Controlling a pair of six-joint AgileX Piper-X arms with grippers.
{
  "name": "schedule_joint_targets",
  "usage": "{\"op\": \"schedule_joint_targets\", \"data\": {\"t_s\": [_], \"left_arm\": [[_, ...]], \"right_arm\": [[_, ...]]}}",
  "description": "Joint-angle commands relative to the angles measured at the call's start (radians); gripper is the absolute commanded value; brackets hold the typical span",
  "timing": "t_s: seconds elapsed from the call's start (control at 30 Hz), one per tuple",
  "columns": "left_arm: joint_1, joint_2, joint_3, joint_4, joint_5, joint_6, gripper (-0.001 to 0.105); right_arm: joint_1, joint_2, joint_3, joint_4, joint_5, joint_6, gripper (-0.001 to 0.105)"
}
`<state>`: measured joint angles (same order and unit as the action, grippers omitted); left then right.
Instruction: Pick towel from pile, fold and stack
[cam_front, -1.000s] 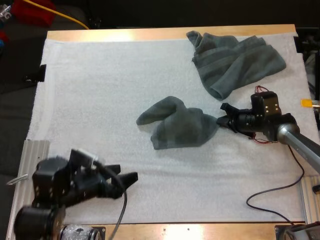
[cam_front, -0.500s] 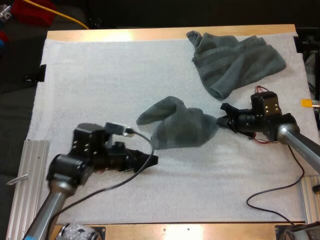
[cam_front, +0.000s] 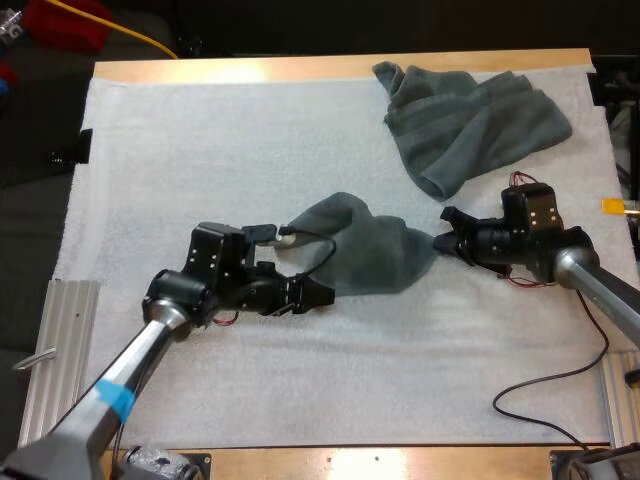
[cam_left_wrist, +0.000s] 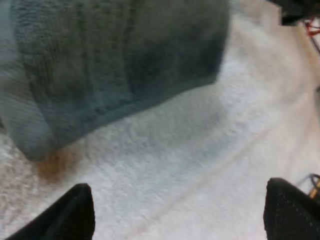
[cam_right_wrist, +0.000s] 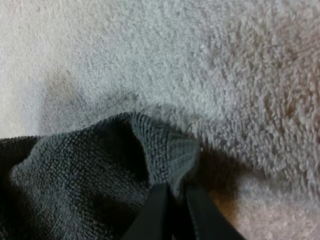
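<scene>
A crumpled grey-green towel (cam_front: 365, 250) lies mid-mat. My right gripper (cam_front: 443, 240) is shut on its right corner; in the right wrist view the gripper (cam_right_wrist: 172, 195) pinches that corner of the towel (cam_right_wrist: 165, 150), slightly raised off the mat. My left gripper (cam_front: 318, 297) is open at the towel's near left edge, low over the mat. In the left wrist view its fingers (cam_left_wrist: 70, 215) stand wide apart, with the towel (cam_left_wrist: 125, 60) just ahead of them and bare mat between. A second towel (cam_front: 470, 120) lies loosely heaped at the far right.
The white mat (cam_front: 200, 150) covers the wooden table. An aluminium rail (cam_front: 60, 340) runs along the near left edge. A black cable (cam_front: 540, 390) trails over the mat at the near right.
My left arm has swung from the near left corner forward and right to the towel's near edge. The right gripper and towel have stayed put.
</scene>
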<state>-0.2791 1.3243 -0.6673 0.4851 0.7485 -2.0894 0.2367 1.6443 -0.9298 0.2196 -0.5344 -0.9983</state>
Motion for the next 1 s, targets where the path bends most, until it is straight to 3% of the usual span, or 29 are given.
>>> {"op": "schedule_joint_targets", "data": {"t_s": [0.0,0.3,0.53,0.97], "left_arm": [[-0.005,0.015,0.000,-0.028,-0.024,-0.009,0.068],[-0.005,0.180,0.000,-0.123,-0.041,-0.009,0.068],[-0.005,0.266,-0.002,-0.234,-0.041,-0.068,0.068],[-0.005,0.313,-0.048,-0.250,-0.030,-0.104,0.068]], "right_arm": [[-0.001,-0.008,0.002,0.010,-0.004,-0.012,0.001],[-0.001,-0.008,0.002,0.010,-0.005,-0.017,0.001],[-0.001,-0.008,0.002,0.010,-0.009,-0.022,0.001],[-0.001,-0.008,0.002,0.010,-0.010,-0.022,0.001]]}}
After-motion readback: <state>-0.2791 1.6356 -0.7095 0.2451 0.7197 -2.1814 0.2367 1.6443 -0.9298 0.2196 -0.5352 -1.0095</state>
